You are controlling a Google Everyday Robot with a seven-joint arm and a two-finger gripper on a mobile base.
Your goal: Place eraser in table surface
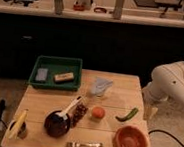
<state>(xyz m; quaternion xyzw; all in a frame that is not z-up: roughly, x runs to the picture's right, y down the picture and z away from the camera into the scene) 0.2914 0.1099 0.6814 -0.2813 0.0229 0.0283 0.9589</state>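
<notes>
end effector (pixel 149 109) beside table (pixel 128 88), tan eraser (pixel 64 77) in tray (pixel 57 60).

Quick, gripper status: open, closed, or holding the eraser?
Gripper: open; it sits beside the table surface, apart from the eraser in the green tray.

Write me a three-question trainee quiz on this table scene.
1. True or false: the eraser lies in the green tray.
2. Which lies nearer the fork? A) orange bowl B) grey-blue pad
3. Fill in: the gripper hangs by the ____ edge of the table surface.
Key: 1 true; 2 A; 3 right.
</notes>
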